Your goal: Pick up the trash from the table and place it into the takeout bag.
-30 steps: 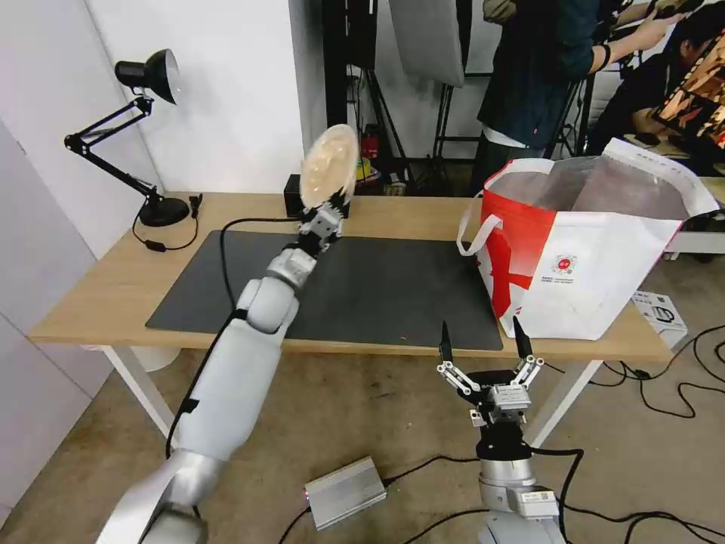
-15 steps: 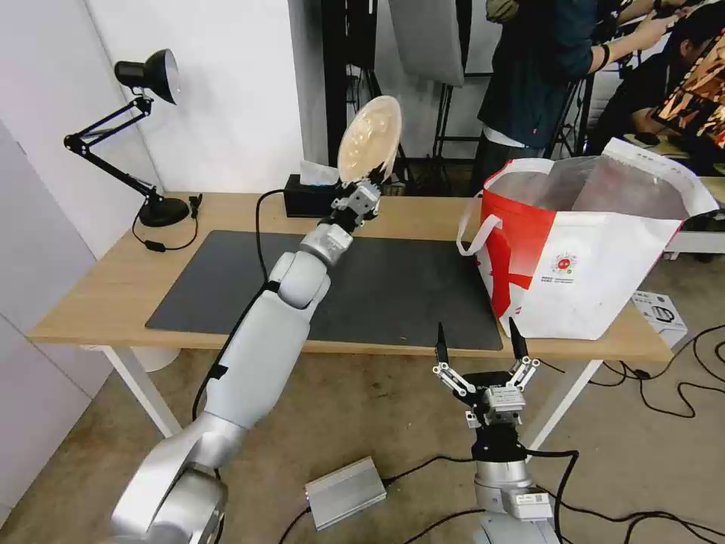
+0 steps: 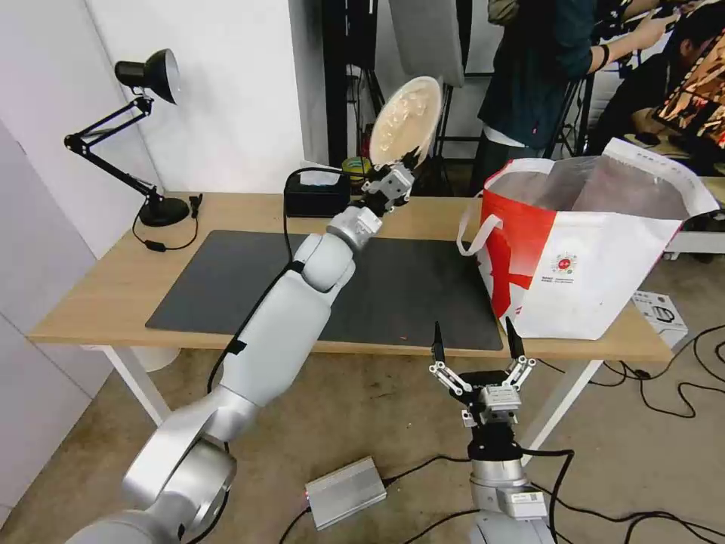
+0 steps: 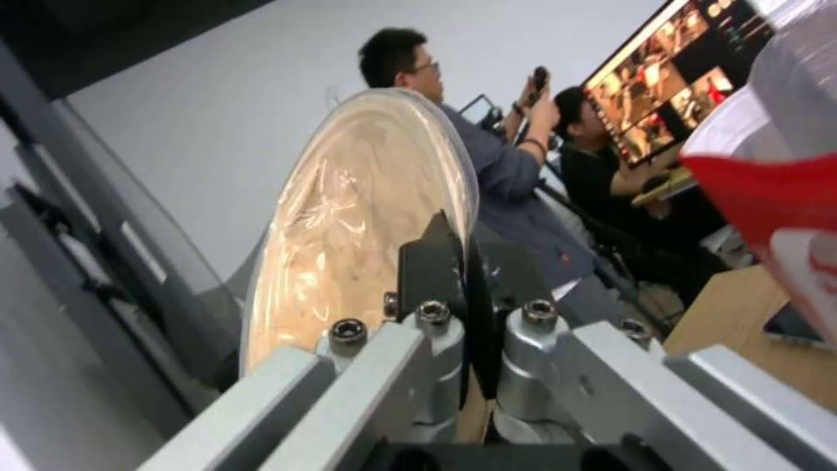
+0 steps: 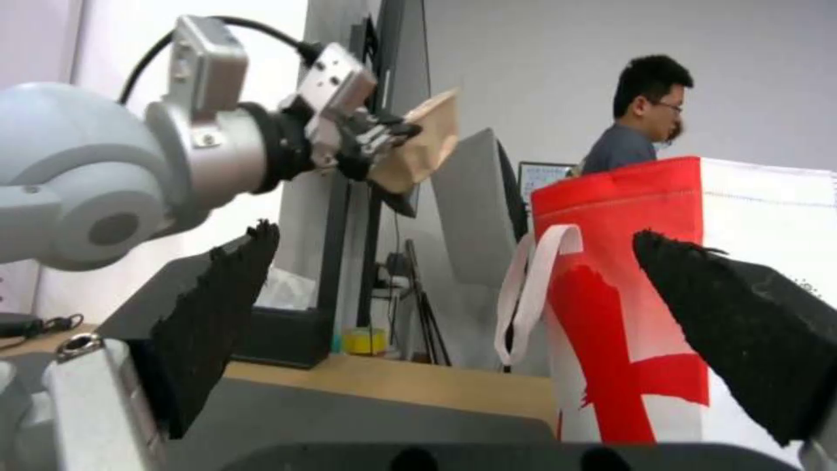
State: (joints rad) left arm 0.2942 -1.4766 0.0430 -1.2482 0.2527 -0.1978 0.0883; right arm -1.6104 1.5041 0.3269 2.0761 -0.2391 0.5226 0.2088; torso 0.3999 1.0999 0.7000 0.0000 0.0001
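- The shallow beige pulp bowl (image 3: 405, 121) is held high above the table (image 3: 113, 291), tipped on edge with its hollow facing the robot; it is left of the takeout bag (image 3: 585, 242) and well clear of the bag's open mouth.
- The left gripper (image 3: 396, 172) pinches the bowl's lower rim; in the left wrist view its black fingers (image 4: 431, 261) are pressed onto the rim from both sides.
- The takeout bag stands upright at the table's right end, silver lining showing, beside the dark grey mat (image 3: 393, 291).
- The right gripper (image 3: 473, 346) waits low before the table's front edge, pointing up, fingers spread wide and holding nothing.
- A black tissue box (image 3: 316, 198) and a black desk lamp (image 3: 128, 143) stand along the table's far side.
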